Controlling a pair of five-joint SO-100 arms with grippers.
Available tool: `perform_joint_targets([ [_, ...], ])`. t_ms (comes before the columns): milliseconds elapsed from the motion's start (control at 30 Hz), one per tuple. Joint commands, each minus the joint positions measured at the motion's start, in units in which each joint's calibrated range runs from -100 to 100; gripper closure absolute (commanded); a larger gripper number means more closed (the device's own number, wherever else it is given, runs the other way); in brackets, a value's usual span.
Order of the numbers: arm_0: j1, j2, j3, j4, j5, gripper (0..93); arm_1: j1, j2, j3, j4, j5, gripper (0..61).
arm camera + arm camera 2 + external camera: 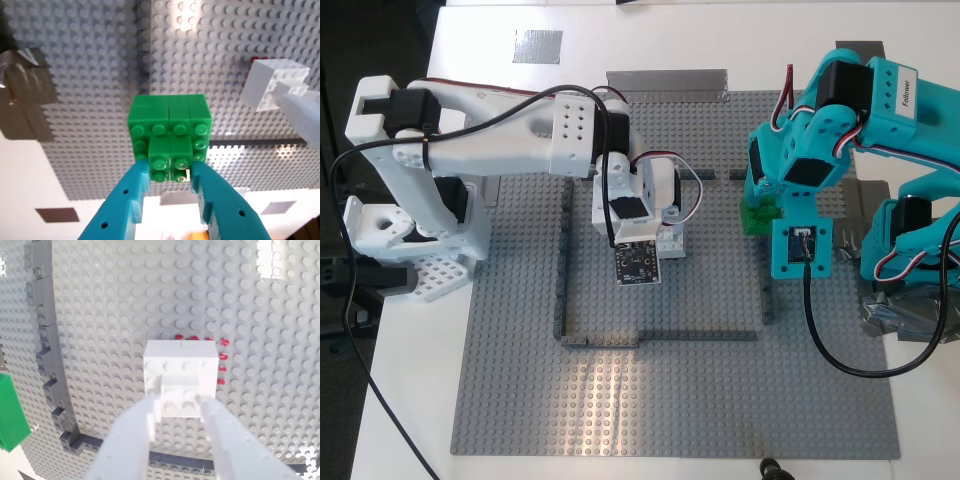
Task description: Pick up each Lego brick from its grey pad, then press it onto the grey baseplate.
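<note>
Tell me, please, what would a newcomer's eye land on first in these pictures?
Probably the two colourful arms over the grey baseplate: my first gripper, teal, clamps the green brick near the exterior view's right, while my second gripper, white, holds the white brick by some red-marked studs inside the dark grey outline.

Green Lego brick (170,132): bright green, square, studded, with a smaller raised block on top; it is at the baseplate's dark outline on the exterior view's right. White Lego brick (181,371): same shape, sits inside the outline, red-marked studs (221,362) showing along two of its sides. Grey baseplate (670,410): large, square, studded, flat on the table. Silvery grey pad (537,46): flat, bare, off the plate's far corner on the exterior view's left.
</note>
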State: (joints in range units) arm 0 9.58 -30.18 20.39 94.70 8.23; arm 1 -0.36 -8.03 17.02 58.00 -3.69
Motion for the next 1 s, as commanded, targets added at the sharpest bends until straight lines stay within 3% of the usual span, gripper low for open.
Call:
perform_joint_targets([
  [0,0.25,-1.32,-1.02,-0.23,-0.25,92.7,-0.33,-0.72,0.45,-1.13,0.25,57.8],
  [200,0.18,-6.73,-0.30,-0.07,-0.20,92.7,-0.47,-0.04,0.63,-0.40,0.39,57.8],
  [367,0.10,-7.33,-0.30,5.30,-0.20,92.7,-0.47,0.39,0.72,-0.15,0.39,57.8],
  [800,0.18,-7.85,-0.30,5.30,-0.25,92.7,-0.54,0.99,2.26,-0.56,0.49,57.4],
  [900,0.18,-7.85,-0.30,5.30,-0.25,92.7,-0.54,0.99,2.53,-1.21,0.44,55.3],
  [967,0.18,-7.85,-0.30,5.30,-0.25,92.7,-0.54,0.91,2.53,-1.21,0.49,50.5],
])
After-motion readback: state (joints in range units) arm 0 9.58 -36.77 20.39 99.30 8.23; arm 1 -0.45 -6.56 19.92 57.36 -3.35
